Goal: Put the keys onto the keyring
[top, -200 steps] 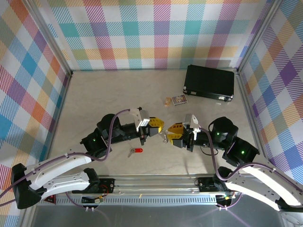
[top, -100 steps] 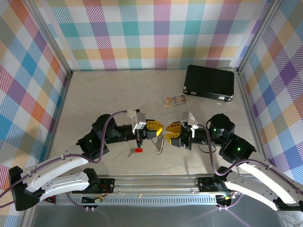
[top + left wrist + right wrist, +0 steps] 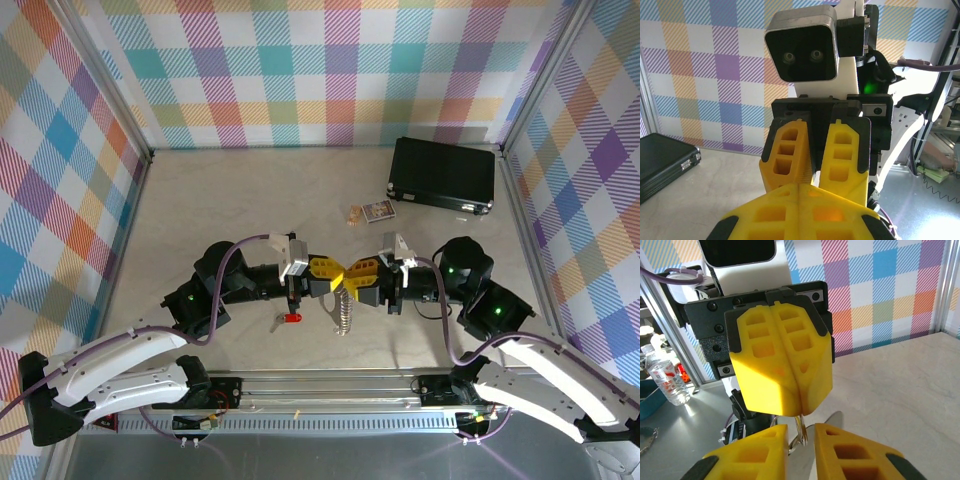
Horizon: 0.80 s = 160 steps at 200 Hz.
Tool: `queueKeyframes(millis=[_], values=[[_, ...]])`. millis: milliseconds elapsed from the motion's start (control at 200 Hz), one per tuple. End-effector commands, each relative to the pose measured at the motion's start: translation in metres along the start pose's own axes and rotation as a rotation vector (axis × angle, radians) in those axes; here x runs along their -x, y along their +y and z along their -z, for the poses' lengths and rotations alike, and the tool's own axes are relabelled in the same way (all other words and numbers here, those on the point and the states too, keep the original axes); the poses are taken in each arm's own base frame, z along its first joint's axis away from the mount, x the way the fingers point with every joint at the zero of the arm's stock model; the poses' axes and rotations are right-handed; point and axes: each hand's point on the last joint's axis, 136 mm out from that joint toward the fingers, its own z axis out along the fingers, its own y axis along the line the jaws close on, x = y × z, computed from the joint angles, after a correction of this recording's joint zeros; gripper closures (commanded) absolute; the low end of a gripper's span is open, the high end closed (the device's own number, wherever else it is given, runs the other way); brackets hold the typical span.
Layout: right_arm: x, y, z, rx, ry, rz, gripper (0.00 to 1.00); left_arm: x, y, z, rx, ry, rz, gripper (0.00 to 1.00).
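**Keyring pinched at the gripper tips; key loose on the table**

Top view. A pale stone-patterned table (image 3: 200, 200) is boxed in by plaid walls (image 3: 320, 70). A black case (image 3: 444, 175) sits at 2 o'clock on the table with its lid shut, so its contents are hidden. A small printed card (image 3: 373, 211) lies flat at 8 o'clock from the case. The left gripper (image 3: 338, 273) and right gripper (image 3: 352, 273) meet tip to tip mid-table. The keyring (image 3: 342, 308) runs from that meeting point toward 6 o'clock. The key (image 3: 287, 319), with its red tag, lies on the table at 8 o'clock from the keyring, apart from it.

Left wrist view. The left gripper (image 3: 799, 200) has its fingers pressed together with no gap at the seam. The right gripper (image 3: 815, 150) faces it at 12 o'clock and shows a narrow slot. The case (image 3: 665, 157) sits closed at 9 o'clock.

Right wrist view. The left gripper (image 3: 797, 407) is clamped on the top of the keyring (image 3: 801, 432), and the wire loop comes out at 6 o'clock. The right gripper (image 3: 801, 440) has its fingers a little apart with the loop in the gap; I cannot tell whether they touch it. A clear bottle (image 3: 665, 380) stands at 8 o'clock beyond the table, and its contents are unclear.
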Motion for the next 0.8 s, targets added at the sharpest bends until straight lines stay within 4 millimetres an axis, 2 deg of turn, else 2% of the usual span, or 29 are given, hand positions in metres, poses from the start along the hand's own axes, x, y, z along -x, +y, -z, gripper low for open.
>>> queueKeyframes(millis=[0,395,590,795], values=[[0.0119,0.0051,-0.0003,0.034,-0.037,0.017,0.82,0.0242,-0.0127,0.0044,-0.045,-0.056,-0.022,1.0],[0.0064,0.0065,-0.0045,0.061,-0.016,0.011,0.89,0.0236,-0.0148,0.0044,-0.058,-0.053,-0.021,1.0],[0.0045,0.0085,-0.0016,0.063,-0.014,0.02,0.89,0.0228,-0.0166,0.0048,-0.067,-0.045,-0.024,1.0],[0.0042,0.0125,-0.001,0.084,-0.006,0.025,0.99,0.024,-0.0186,0.0049,-0.078,-0.044,-0.024,1.0]])
